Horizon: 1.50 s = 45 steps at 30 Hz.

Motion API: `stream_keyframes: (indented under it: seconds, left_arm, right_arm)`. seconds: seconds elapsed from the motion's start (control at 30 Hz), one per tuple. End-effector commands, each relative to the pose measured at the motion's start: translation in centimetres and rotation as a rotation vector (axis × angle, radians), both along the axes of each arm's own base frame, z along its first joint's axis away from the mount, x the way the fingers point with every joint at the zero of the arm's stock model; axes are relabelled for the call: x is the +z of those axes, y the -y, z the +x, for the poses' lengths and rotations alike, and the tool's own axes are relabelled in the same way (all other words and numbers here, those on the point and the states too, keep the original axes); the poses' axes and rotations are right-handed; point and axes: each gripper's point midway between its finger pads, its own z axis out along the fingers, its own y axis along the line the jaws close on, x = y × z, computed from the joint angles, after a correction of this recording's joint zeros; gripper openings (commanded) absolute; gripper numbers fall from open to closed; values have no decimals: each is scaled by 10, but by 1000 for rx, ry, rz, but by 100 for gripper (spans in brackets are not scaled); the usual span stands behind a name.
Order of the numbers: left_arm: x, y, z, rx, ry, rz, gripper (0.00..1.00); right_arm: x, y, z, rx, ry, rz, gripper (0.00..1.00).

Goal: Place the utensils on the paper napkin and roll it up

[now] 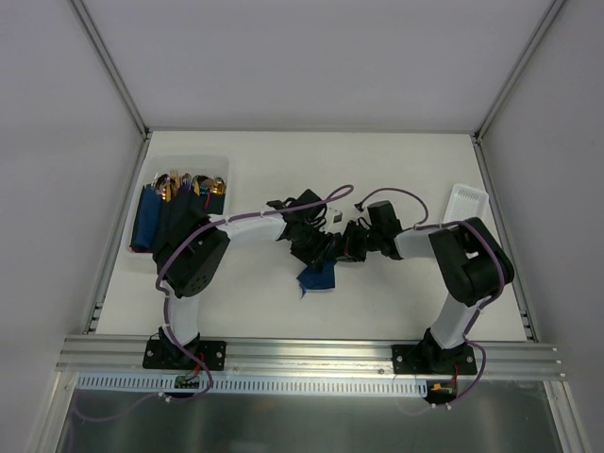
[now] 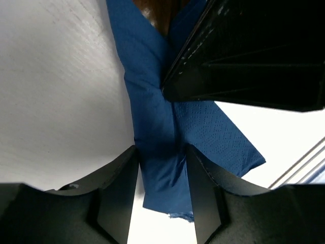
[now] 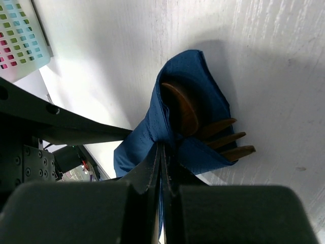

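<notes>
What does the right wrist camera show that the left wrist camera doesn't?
Only right wrist: fork tines and a spoon bowl poking from the roll, plus a perforated tray. Only left wrist: the left tool straddling the roll. Both: the navy paper napkin, pinched by the shut right tool.

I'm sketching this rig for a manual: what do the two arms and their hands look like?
The left arm and right arm mix chunky black joint housings with white tube links, on black base plates. A thin purple cable loops along each. The left hand and right hand are matte black with flat wedge-shaped fingers. No markings show.
</notes>
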Motion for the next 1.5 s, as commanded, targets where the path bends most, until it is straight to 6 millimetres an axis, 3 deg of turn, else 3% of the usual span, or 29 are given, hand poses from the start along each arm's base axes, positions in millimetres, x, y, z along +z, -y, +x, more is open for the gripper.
stream_keyframes:
  seconds: [0.0, 0.17, 0.2, 0.4, 0.53, 0.67, 0.7, 0.9, 1.2, 1.47]
  left_arm:
    - [-28, -9, -4, -21, 34, 143, 42]
    - [-53, -16, -12, -33, -12, 230, 28]
    - [-56, -19, -15, -35, -27, 244, 21]
    - [-69, -22, -20, -21, -80, 275, 0]
    - [-68, -17, -21, -12, -111, 252, 0]
    - [-63, -16, -23, 2, -168, 205, 24]
    - [-59, -16, -22, 8, -166, 193, 26]
    - [-52, -21, -3, 81, -198, 146, 27]
    - [-45, -17, 4, 121, -247, 86, 33]
    - [-44, -21, 16, 171, -267, 58, 33]
  right_arm:
    - [-65, 45, -34, -52, -111, -277, 0]
    - [-59, 42, -32, -51, -87, -267, 0]
    - [-58, 42, -31, -51, -83, -265, 0]
    - [-52, 40, -28, -47, -65, -256, 0]
    - [-47, 39, -26, -48, -45, -252, 0]
    - [-48, 38, -26, -41, -45, -255, 0]
    - [-47, 39, -26, -39, -42, -255, 0]
    - [-50, 41, -29, -25, -37, -263, 0]
    - [-51, 42, -30, -13, -23, -265, 0]
    - [-51, 42, -29, -15, -18, -256, 0]
